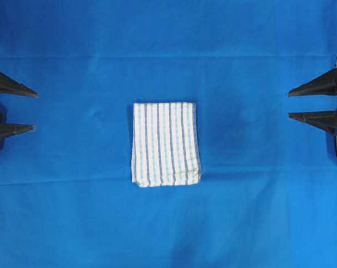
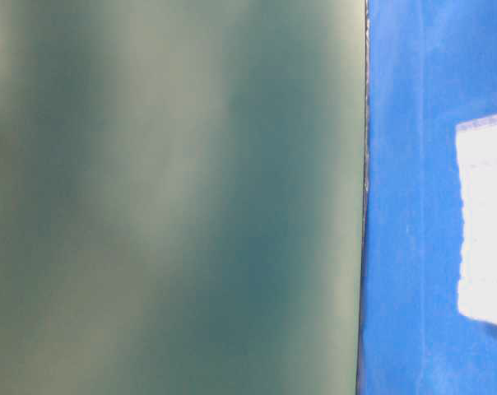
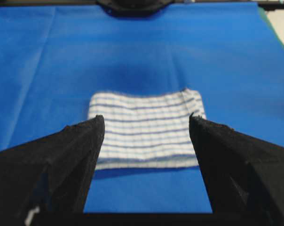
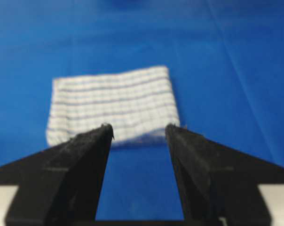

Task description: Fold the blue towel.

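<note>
The blue towel (image 1: 166, 144) lies folded in a compact stack mid-cloth, well apart from the left gripper (image 1: 34, 110) and right gripper (image 1: 289, 104), both wide open and empty, so any stray nudge could spring its loose layers apart.

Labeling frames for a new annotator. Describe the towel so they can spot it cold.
Start from the bright blue table covering that fills the overhead view. Near its middle, between the open left gripper and open right gripper at the side edges, lies the blue towel, folded into a compact rectangle. It is the only white item, checked with thin light- and dark-blue stripes.
</note>
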Robot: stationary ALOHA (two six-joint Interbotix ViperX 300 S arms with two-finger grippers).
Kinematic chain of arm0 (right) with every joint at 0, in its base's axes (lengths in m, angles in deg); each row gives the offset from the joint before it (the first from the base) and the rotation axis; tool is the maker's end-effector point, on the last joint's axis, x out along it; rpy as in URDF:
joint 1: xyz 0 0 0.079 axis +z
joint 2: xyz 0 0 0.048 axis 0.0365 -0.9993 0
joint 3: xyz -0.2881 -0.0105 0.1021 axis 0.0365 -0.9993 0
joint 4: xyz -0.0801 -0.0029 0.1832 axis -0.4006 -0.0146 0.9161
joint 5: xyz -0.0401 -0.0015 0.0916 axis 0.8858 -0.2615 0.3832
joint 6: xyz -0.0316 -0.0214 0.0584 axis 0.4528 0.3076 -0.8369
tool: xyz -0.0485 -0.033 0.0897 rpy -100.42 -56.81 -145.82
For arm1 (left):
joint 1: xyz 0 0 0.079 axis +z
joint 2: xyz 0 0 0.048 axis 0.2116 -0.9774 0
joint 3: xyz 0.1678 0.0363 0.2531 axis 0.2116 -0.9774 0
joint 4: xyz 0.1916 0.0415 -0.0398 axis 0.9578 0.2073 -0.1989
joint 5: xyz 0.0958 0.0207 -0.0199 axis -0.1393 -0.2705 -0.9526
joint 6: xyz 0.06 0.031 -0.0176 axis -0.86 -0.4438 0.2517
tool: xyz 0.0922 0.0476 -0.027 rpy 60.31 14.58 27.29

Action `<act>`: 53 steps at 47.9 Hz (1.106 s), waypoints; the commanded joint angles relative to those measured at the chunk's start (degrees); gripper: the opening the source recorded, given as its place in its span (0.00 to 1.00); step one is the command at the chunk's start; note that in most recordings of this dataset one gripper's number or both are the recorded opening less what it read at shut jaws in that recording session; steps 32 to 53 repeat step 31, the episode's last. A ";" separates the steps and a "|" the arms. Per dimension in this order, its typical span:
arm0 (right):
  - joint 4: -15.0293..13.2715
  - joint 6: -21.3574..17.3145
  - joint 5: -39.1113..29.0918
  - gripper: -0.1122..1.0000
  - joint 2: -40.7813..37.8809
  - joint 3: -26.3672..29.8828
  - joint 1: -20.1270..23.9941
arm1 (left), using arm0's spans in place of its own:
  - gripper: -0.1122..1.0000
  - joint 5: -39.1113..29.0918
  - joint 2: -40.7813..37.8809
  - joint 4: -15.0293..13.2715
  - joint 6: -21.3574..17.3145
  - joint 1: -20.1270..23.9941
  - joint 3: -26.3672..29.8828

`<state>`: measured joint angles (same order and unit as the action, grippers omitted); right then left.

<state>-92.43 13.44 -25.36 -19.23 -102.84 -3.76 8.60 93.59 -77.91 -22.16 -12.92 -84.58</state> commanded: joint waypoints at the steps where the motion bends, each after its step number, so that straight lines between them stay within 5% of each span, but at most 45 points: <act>1: 0.00 -0.18 2.64 0.60 0.26 -2.11 -1.58 | 0.70 -0.53 1.23 0.18 0.35 0.18 -0.79; 11: 0.35 -0.70 8.79 0.60 -0.53 -5.98 -4.22 | 0.70 -0.35 3.69 -0.09 1.14 1.14 -4.04; 53: 0.35 -0.70 8.17 0.60 -0.62 -5.98 -4.22 | 0.70 -0.44 3.69 -0.09 1.23 1.76 -4.22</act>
